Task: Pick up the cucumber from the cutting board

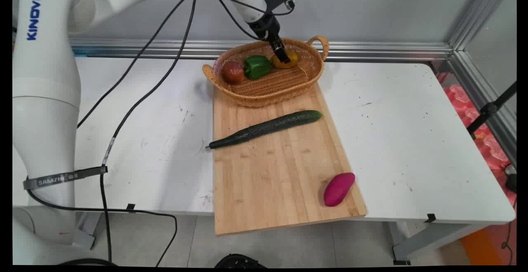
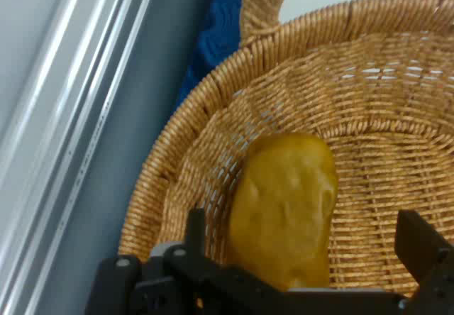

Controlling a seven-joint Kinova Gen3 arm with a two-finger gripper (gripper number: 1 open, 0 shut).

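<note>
Gripper (image 1: 283, 57) down inside wicker basket (image 1: 264, 92), jaws spread either side of yellow pepper (image 1: 288, 59), not yet clamped.

Left to right in the basket: round red fruit (image 1: 233, 72), green pepper (image 1: 256, 66), then the yellow one at the right end near the handle, fingers (image 2: 418, 247) standing off its flanks with gaps showing. Likely trouble: smooth, rounded skin slipping out of a closing pinch, or a fingertip catching the weave and dragging the light basket. Tight on the left beside the green pepper, tight against the rim and wall behind. In front, cutting board (image 1: 284, 173) with cucumber (image 1: 266, 128) slanting across; bare wood between it and purple sweet potato (image 1: 339, 189) near the board's right front corner; white table (image 1: 412, 140) open to the right.
</note>
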